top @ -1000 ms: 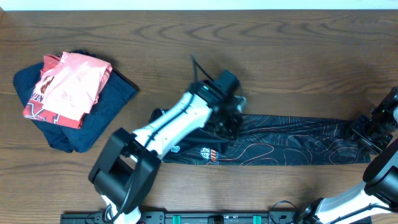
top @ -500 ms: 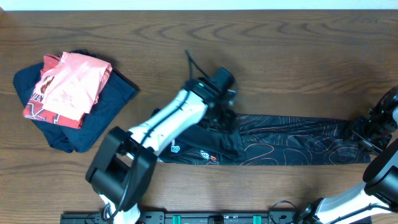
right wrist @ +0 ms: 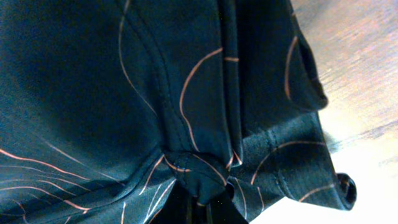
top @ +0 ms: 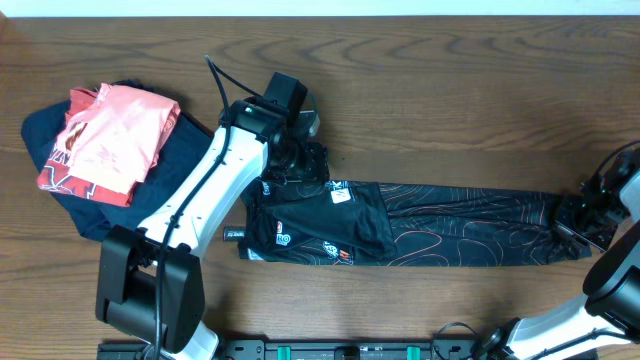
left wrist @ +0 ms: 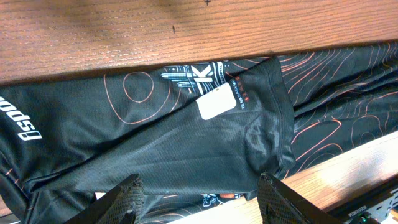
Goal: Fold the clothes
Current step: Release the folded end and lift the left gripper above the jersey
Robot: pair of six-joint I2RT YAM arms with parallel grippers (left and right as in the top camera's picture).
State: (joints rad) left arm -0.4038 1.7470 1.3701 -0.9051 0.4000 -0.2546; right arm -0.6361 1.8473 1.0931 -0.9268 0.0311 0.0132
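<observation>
The clothes [top: 460,225], a black garment with red and white swirl lines, lie stretched across the table, with the left part folded over onto itself [top: 330,225]. My left gripper [top: 300,165] hovers over the folded part's far edge. In the left wrist view it is open [left wrist: 202,202] above the cloth [left wrist: 155,143], with nothing between its fingers [left wrist: 121,199]; a white tag [left wrist: 216,101] faces up. My right gripper [top: 590,215] is at the garment's right end. In the right wrist view it is shut [right wrist: 202,208] on a bunched pinch of fabric [right wrist: 196,177].
A pink-and-red shirt [top: 115,135] lies folded on a navy garment [top: 165,180] at the far left. The left arm [top: 190,220] reaches over the table between that pile and the black garment. Bare wood shows along the back [top: 450,90].
My left gripper opened, let go of the fold it carried rightward, and moved up and left. My right gripper shut on the garment's right end.
</observation>
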